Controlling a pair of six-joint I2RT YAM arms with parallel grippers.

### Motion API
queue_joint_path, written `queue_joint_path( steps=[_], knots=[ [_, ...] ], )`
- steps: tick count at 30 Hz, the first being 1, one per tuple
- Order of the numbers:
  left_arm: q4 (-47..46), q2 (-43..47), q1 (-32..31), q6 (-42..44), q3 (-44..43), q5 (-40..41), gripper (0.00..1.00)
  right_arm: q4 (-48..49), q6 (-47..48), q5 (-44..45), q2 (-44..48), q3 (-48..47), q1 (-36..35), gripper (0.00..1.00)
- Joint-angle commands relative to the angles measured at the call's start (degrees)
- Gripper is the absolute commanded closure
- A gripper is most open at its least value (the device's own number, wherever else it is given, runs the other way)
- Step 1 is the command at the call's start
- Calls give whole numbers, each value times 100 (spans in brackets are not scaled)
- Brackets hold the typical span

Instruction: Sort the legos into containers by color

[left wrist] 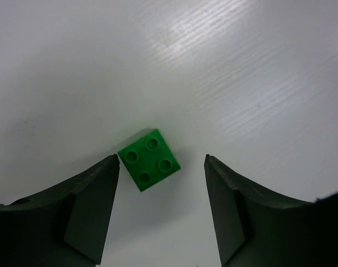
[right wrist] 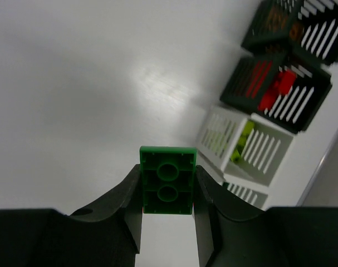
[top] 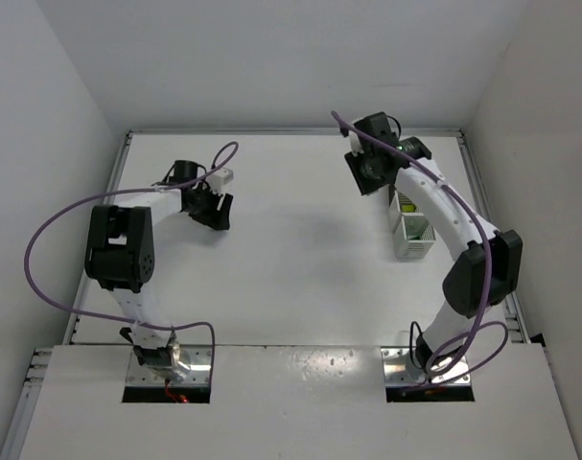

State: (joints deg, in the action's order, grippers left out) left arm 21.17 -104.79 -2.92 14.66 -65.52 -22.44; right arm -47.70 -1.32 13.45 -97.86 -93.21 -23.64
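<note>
In the left wrist view a green two-by-two lego [left wrist: 149, 159] lies studs up on the white table. My left gripper [left wrist: 162, 158] is open above it, and the brick sits between the fingertips, close to the left finger [left wrist: 93, 203]. My right gripper [right wrist: 168, 171] is shut on a green lego [right wrist: 169, 181] whose hollow underside faces the camera, held above the table. Beside it stand four slatted containers in a row: a black one with orange-brown legos [right wrist: 272, 25], a black one with red legos [right wrist: 269, 89], a white one with lime-yellow legos [right wrist: 241, 144], and a white one [right wrist: 246, 192] that is mostly cut off.
In the top view the left gripper [top: 214, 206] is at the back left of the table and the right gripper [top: 367, 172] at the back right. The white containers [top: 413, 232] stand by the right edge, partly under the right arm. Walls enclose the table.
</note>
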Motion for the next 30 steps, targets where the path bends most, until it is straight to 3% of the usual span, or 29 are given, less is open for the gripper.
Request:
queue_joint_path(
  steps=[1, 9, 16, 25, 29, 30],
  knots=[
    [-236, -190, -113, -112, -277, 459, 32, -371, 246, -35, 416, 417, 385, 100],
    [-298, -348, -332, -103, -339, 863, 36, -547, 299, -466, 822, 1182, 1097, 100],
    [-245, -349, -332, -103, -208, 864, 60, -609, 299, -519, 822, 1375, 1651, 100],
    [-192, -235, -332, -103, 65, 716, 72, -661, 299, -625, 584, 1622, 2153, 100],
    [-192, -103, -385, -156, 4, 391, 78, -661, 351, -730, 532, 1823, 2372, 87],
    [-192, -103, -385, -156, 4, 328, 80, -661, 352, -782, 479, 1824, 2373, 78]
  ],
)
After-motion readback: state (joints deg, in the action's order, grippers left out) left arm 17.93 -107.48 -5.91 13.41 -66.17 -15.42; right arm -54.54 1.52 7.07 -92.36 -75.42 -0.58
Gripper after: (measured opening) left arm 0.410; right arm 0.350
